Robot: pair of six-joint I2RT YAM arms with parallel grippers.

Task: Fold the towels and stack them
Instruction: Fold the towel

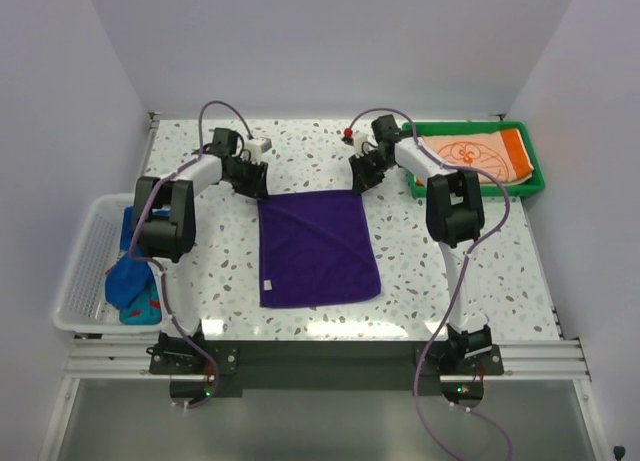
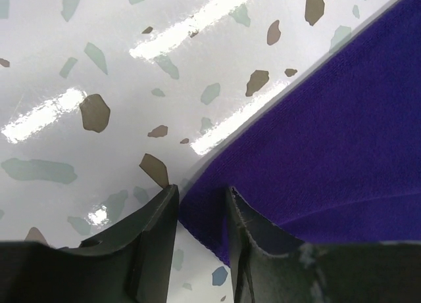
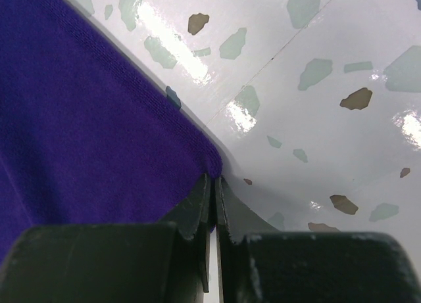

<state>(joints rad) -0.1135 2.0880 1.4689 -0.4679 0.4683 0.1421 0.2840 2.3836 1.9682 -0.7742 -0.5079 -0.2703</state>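
A dark purple towel lies spread flat in the middle of the table. My left gripper is at its far left corner. In the left wrist view the jaws stand apart, with the purple towel's corner lying between them on the table. My right gripper is at the far right corner. In the right wrist view it is shut, pinching the corner of the purple towel. An orange-and-white towel lies in the green tray.
A white mesh basket at the left table edge holds blue and red-patterned towels. The green tray sits at the far right. White walls close in the table at the back and sides. A small red part sits on the right wrist.
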